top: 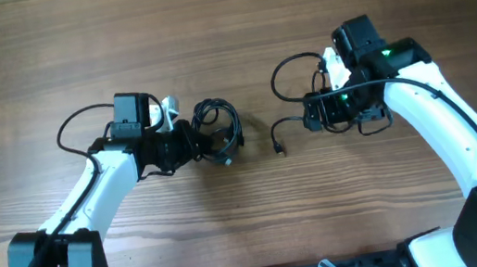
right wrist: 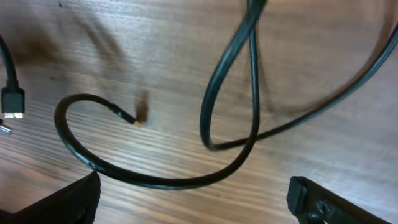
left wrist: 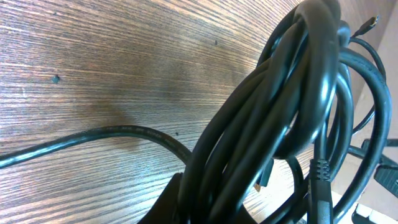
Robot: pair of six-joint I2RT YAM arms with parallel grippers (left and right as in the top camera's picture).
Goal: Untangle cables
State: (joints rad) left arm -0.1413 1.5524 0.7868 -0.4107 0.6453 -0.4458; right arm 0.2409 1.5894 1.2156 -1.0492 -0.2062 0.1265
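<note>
Left claw [top: 191, 143] is narrow, pinched on strands of the bundle [left wrist: 292, 93]. The bundle sits mid-table just beside that claw, and one strand trails off across the table [top: 21, 52]. Right claw [right wrist: 196, 200] is wide and holds nothing. It hangs over the loose cable [right wrist: 155, 182], which lies in an open curl on the wood, well apart from the bundle. A plug [right wrist: 12, 102] lies at the left edge of the right wrist view.

Risks as we judge them:
- Nothing anchors the bundle's far side, so a left pull may drag the whole knot or cinch it tighter.
- The pinch covers only a few strands, so they could slip.
- The loose cable is thin and flat, so the right claw may scrape wood or close on nothing.
</note>
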